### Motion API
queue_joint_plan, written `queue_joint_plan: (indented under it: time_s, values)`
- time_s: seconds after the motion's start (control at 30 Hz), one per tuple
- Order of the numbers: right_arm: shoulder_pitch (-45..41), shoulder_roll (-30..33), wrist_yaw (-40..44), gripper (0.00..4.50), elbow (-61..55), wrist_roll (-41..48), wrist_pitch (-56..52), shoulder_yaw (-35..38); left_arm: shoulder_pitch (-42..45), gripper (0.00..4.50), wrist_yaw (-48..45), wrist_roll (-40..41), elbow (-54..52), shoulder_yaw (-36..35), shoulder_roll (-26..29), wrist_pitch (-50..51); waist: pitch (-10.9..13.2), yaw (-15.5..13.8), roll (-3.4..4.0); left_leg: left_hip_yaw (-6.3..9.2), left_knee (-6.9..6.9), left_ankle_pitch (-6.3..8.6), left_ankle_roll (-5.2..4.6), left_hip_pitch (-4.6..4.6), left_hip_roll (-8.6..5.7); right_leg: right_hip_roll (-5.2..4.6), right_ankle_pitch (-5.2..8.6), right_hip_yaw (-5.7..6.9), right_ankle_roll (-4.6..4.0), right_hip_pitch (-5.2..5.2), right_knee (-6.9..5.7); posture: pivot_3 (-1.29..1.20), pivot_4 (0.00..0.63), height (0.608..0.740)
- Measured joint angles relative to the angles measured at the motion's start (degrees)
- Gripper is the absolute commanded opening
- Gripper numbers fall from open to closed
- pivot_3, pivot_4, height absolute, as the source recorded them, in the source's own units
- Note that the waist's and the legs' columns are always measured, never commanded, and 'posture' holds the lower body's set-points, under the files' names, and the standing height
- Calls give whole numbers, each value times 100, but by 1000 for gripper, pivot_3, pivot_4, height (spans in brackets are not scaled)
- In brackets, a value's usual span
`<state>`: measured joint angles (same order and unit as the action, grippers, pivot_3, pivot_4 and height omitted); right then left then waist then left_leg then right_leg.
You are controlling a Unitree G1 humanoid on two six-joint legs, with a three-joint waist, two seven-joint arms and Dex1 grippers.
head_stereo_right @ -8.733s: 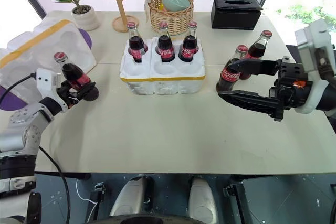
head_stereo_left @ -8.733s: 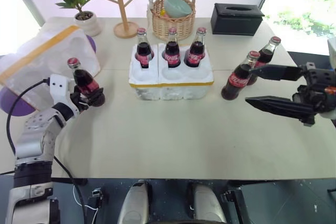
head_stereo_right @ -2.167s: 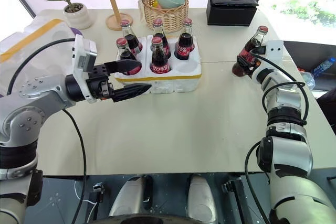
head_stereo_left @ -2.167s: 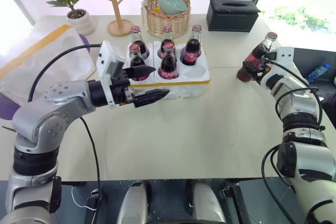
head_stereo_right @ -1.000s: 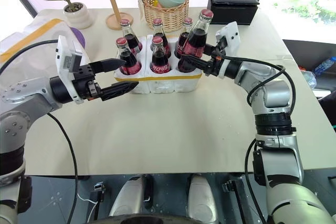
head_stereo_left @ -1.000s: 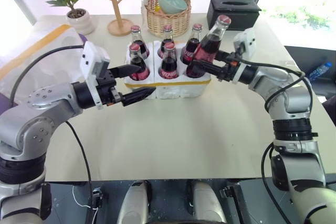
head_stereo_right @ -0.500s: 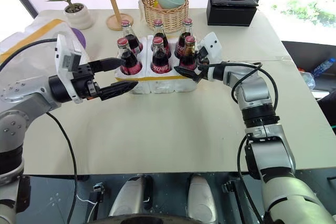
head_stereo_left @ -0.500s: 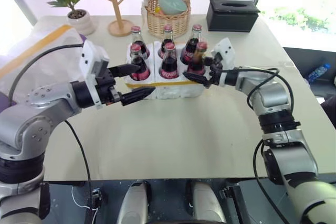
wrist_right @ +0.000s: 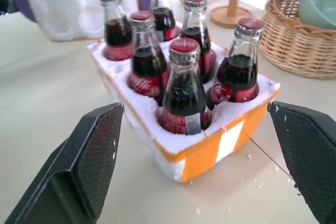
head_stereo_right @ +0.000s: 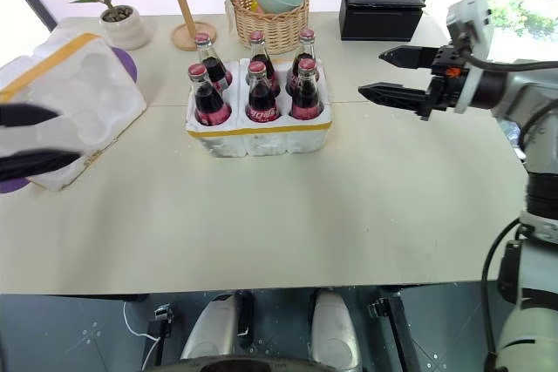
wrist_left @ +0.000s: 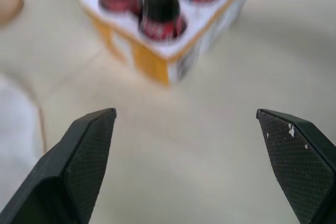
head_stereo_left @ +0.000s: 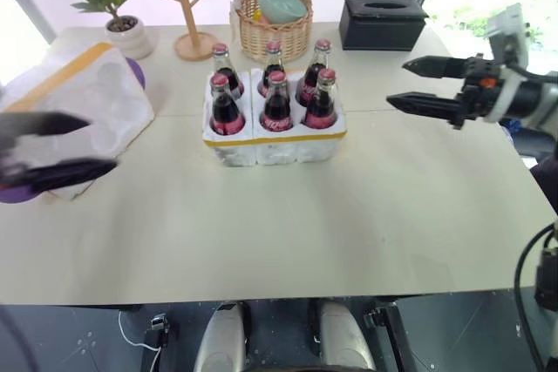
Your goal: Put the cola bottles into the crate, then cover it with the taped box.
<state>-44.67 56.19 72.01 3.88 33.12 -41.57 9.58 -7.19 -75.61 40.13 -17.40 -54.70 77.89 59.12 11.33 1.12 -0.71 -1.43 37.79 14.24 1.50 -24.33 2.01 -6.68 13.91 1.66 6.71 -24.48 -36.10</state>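
A pale table [head_stereo_left: 288,215] carries the crate [head_stereo_left: 275,138] near its middle, with all six bottles [head_stereo_left: 277,102] standing upright in the wells, two rows of three. The box [head_stereo_left: 74,102] lies at the table's left edge, tilted, hollow side showing. The left gripper [head_stereo_right: 22,140] is in front of the box, fingers spread wide and empty. The right gripper [head_stereo_left: 420,83] hangs right of the crate, well apart from it, jaws wide open and empty, pointing toward the bottles.
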Motion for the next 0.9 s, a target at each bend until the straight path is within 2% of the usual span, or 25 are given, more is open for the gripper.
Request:
queue_joint_plan:
  time_s: [0.1,0.2,0.27,0.37,0.47,0.57,0.67,0.77,0.83,0.9]
  values:
    - [69,54,208,4487,-174,272,-170,39,-1624,4500,-1281,-1179,623,-1188,53,-560,3,43,-5,-5,-3,0,1,-1,8,3,5,3,-9,-10,-5,0,150,736]
    - [-162,-57,80,4487,-303,707,-528,215,-3131,4500,-1602,-1857,1517,-2221,215,-1446,4,76,-2,-6,-7,0,1,-2,9,0,14,3,-27,-15,-7,0,150,736]
    - [-354,-134,-35,4487,-422,994,-700,339,-3486,4500,-1666,-2102,2292,-2511,485,-2001,3,31,-2,-3,-8,1,2,-2,8,-2,16,6,-30,-14,-4,0,150,736]
    - [-588,-309,-204,4487,-556,1240,-822,404,-3141,4500,-1668,-2348,3651,-2353,1124,-2704,0,-37,-7,-3,-7,1,3,-5,8,-2,17,7,-34,-13,2,0,150,736]
    - [-662,-354,-259,4487,-636,1283,-820,297,-2502,4500,-1669,-2356,4851,-1475,1675,-3391,0,-36,-7,-9,-8,1,3,-10,4,-7,15,5,-31,-16,1,0,150,736]
    - [-722,-357,-255,4487,-643,1283,-813,204,-1744,4500,-1636,-2167,5758,-261,1989,-3855,1,-2,-9,-14,-16,1,2,-15,4,-6,4,4,-10,-27,-7,0,150,736]
    - [-850,-338,-279,4487,-635,1304,-823,199,-714,4500,-1288,-1870,6247,1351,2066,-4260,1,19,-9,-19,-36,0,1,-12,6,-3,4,1,-9,-39,-12,0,150,736]
    - [-904,-300,-314,4487,-625,1320,-857,212,807,4500,-1007,-1966,6474,2775,1776,-4498,1,2,-9,-19,-41,0,1,-10,8,2,4,2,-9,-41,-16,0,150,736]
    - [-877,-231,-345,4487,-639,1320,-892,227,2568,4500,-847,-2469,6810,3808,1267,-4550,0,-46,-10,-19,-33,-1,1,-8,6,3,4,2,-9,-36,-23,0,150,736]
    - [-850,-190,-390,4487,-692,1327,-931,245,3692,4500,-727,-3003,7195,4516,862,-4641,-5,-79,-21,-16,-21,-2,1,-9,7,4,3,5,-7,-29,-25,0,150,736]
